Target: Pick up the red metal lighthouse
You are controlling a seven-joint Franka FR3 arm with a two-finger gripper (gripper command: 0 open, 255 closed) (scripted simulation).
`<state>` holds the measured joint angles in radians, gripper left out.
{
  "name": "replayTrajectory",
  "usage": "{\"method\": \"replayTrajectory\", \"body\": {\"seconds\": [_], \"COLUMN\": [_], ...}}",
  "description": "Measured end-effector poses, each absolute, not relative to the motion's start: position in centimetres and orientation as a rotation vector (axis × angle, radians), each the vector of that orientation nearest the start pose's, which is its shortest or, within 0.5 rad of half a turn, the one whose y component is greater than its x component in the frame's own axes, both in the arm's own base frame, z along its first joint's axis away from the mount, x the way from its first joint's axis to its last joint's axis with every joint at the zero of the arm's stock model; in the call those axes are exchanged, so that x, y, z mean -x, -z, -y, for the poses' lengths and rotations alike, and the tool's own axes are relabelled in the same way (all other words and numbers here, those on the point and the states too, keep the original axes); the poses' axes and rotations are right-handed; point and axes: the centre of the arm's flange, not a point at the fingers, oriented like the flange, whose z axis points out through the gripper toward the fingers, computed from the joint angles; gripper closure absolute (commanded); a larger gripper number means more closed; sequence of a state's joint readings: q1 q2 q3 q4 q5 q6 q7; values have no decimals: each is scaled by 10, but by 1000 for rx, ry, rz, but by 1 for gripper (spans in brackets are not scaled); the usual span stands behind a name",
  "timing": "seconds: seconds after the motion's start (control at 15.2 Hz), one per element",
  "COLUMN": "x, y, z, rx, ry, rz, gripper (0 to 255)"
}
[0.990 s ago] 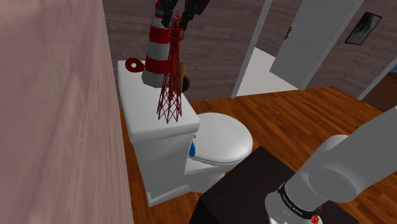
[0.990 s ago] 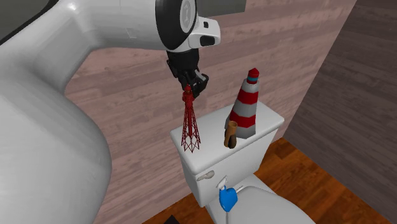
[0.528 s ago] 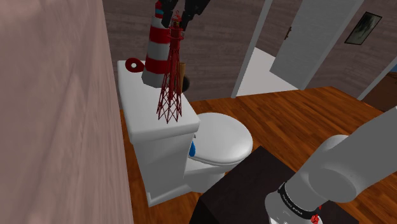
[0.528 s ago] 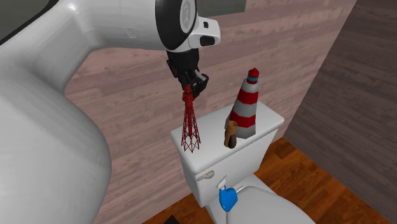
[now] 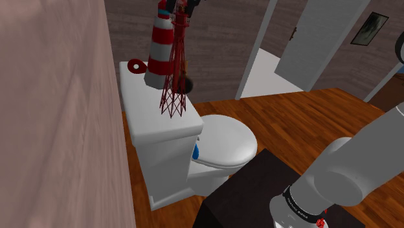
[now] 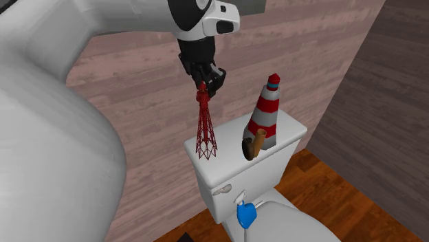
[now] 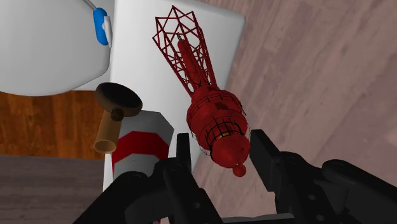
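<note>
In the shoulder view, at the upper centre, the all-black two-finger gripper (image 5: pixel 183 5) grips the tip of the red metal lattice lighthouse (image 5: pixel 173 74). The lighthouse stands upright over the white toilet tank (image 5: pixel 145 123), in front of a red-and-white striped cone-shaped lighthouse (image 5: pixel 158 48).

In the second exterior view, the lattice base is at the left end of the tank lid; whether it touches cannot be told.

In the wrist view, the fingers (image 7: pixel 266 153) are narrow, clasping the round red top.
</note>
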<state>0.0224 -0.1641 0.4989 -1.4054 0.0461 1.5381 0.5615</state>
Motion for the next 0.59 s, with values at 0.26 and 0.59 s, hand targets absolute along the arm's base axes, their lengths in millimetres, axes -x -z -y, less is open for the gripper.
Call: {"method": "replayTrajectory", "body": {"seconds": [0.26,0.59], "x": [-407,-408], "y": [-795,-819], "z": [-277,-277], "rx": [3003,3003], "ry": [384,384], "rz": [-40,-40], "gripper": [255,255]}}
